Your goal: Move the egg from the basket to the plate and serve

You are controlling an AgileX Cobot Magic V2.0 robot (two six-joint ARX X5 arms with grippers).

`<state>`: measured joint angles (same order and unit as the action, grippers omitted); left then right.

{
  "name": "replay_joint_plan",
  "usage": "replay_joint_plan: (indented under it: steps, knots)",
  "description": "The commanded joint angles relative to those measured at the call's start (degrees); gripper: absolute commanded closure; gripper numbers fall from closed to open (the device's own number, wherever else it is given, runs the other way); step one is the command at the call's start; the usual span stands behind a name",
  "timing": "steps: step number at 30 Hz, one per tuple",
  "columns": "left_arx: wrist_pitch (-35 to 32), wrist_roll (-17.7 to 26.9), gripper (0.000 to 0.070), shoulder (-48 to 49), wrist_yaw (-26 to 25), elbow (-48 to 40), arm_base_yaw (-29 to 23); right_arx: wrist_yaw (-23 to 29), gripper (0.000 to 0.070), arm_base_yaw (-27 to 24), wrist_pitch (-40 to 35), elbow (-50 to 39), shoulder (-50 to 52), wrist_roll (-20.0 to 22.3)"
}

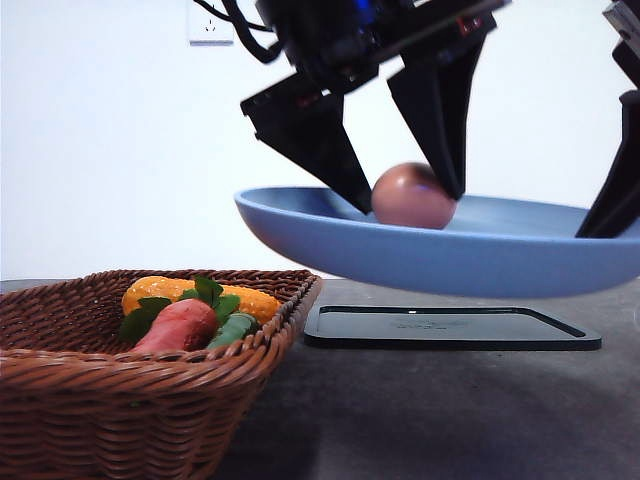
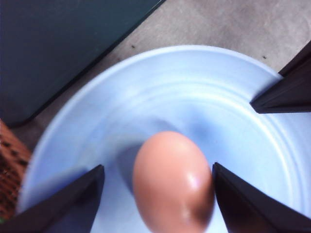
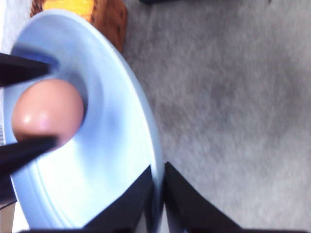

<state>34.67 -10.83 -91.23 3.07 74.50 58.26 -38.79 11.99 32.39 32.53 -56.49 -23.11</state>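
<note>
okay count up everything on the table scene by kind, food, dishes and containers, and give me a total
Food: 4, the egg, the orange vegetable, the reddish vegetable, the green vegetable
Dishes: 1, the plate
Containers: 2, the basket, the black tray
Total: 7

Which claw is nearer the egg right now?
Left. The left claw straddles the egg on the plate, fingers open at either side. The right claw grips the plate's rim, away from the egg.
</note>
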Motion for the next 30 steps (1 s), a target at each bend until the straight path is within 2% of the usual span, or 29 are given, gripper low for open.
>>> replay_joint_plan:
  steps: [1, 7, 12, 19, 30]
  knots:
    - [-0.26, 0.74, 0.0242, 2.55, 0.19, 0.98, 0.66, -0.55, 0.07, 0.09, -0.57, 1.2, -1.49, -0.89]
    - [2.22, 0.72, 0.0245, 12.92, 0.29, 0.98, 0.57, -0.63, 0.07, -1.62, -0.57, 2.57, -7.0, 0.46]
    - [3.43, 0.74, 0.0246, 24.3, 2.56, 0.98, 0.59, 0.26, 0.07, -4.52, -0.6, 6.97, -12.84, 3.61]
    - [3.49, 0.74, 0.0246, 37.56, 6.49, 0.98, 0.57, 2.03, 0.07, -9.96, -0.62, 17.31, -24.57, 7.5]
    - [5.56, 0.7, 0.0246, 47.99, 8.77, 0.98, 0.59, 4.72, 0.07, -13.66, -3.67, 35.12, -45.33, 8.1]
